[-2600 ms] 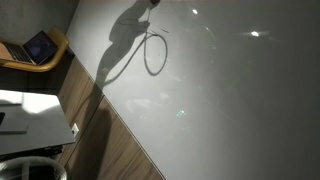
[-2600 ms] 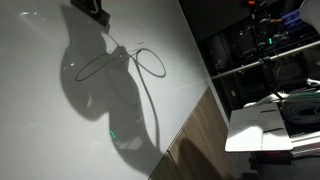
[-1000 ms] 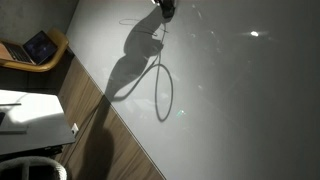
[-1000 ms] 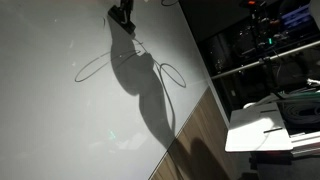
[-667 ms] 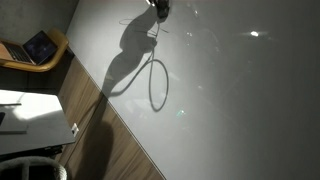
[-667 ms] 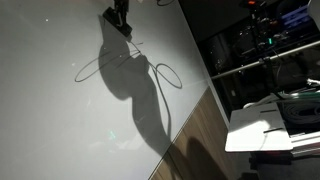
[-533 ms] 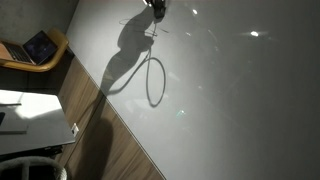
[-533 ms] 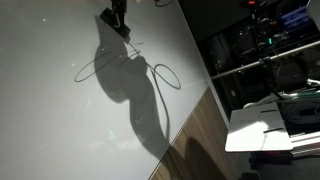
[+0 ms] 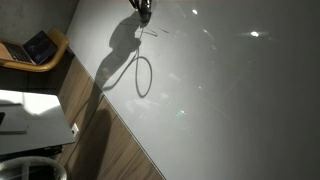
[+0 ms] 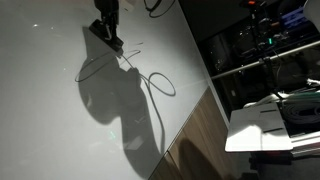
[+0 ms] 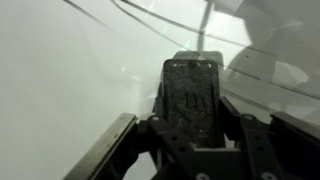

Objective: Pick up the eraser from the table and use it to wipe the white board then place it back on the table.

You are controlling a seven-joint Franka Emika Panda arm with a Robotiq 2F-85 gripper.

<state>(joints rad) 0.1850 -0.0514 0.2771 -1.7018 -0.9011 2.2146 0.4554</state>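
Mostly we see the white board (image 9: 230,90) in an exterior view, a big glossy grey-white panel that fills the picture. The tool (image 9: 143,8) enters at the very top edge, close against the board, and throws a long dark shadow (image 9: 118,50) down and to the left. A thin looped line (image 9: 143,76) sits just below; we cannot tell whether it is a pen mark or a cable's shadow. At lower left lies the white worktop (image 9: 35,122), with a brown wood strip (image 9: 115,140) between it and the board. The eraser is too small to make out here.

In an exterior view from another angle, the tool (image 10: 105,22) hangs near the top, close to the board (image 10: 50,130), with thin curling lines (image 10: 100,65) beside it. The worktop (image 10: 258,132) is at lower right, well apart from the tool.

In the wrist view we look along the tool (image 11: 192,125). The eraser (image 11: 191,88), a dark oblong block, stands between the two fingers, which are closed in against its sides. Its far end points at the pale board; we cannot tell whether it touches.

We judge the pick-up done and the wiping under way. Left to do: finish the wipe, carry the eraser to the worktop, and let go.
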